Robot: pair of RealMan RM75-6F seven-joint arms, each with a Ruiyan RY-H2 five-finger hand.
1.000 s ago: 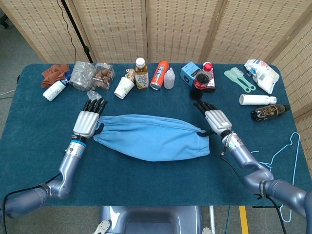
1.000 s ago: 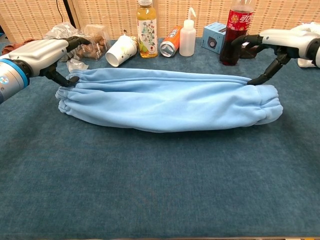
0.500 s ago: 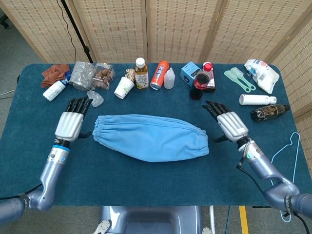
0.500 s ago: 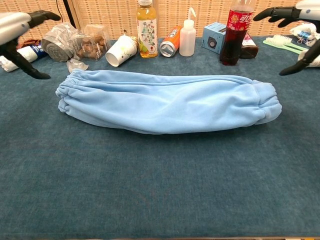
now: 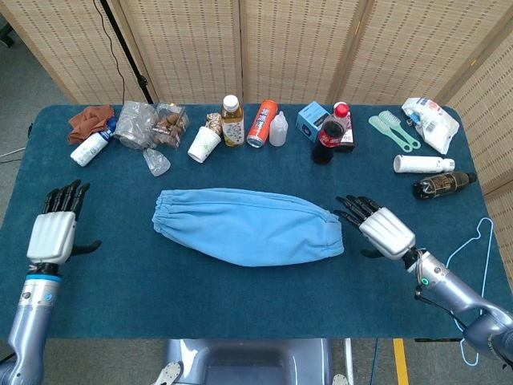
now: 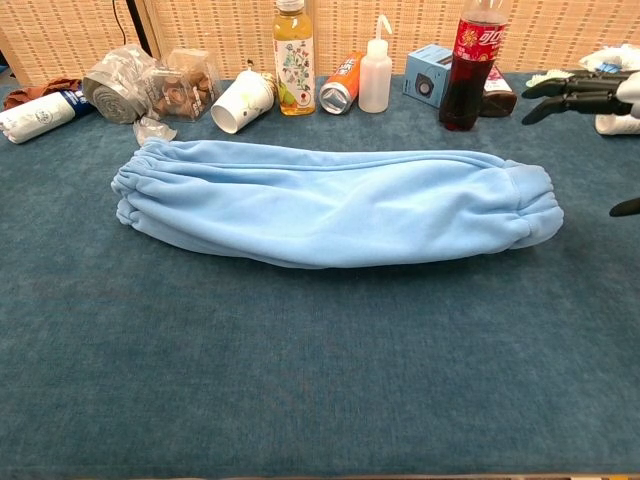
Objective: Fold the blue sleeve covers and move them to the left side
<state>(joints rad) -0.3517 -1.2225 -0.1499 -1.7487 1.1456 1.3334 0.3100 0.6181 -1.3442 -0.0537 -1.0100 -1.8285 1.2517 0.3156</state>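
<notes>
Left hand (image 5: 54, 233): ours, fingers spread, empty, well left of the cloth.
Sleeve covers (image 5: 248, 226): we count one blue bundle, mid-table.
Right hand (image 5: 383, 229): fingers apart, holding nothing, just beside its right cuff.
Bottles: we cannot count them surely.

Both hands — left hand (image 5: 53, 233), right hand (image 5: 385, 231) — withdrew outward.

bare cloth left of sleeve covers (image 5: 248, 226), bottles (image 5: 232, 120) crowding far edge, plastic scrap (image 5: 156, 162) nearby
</notes>
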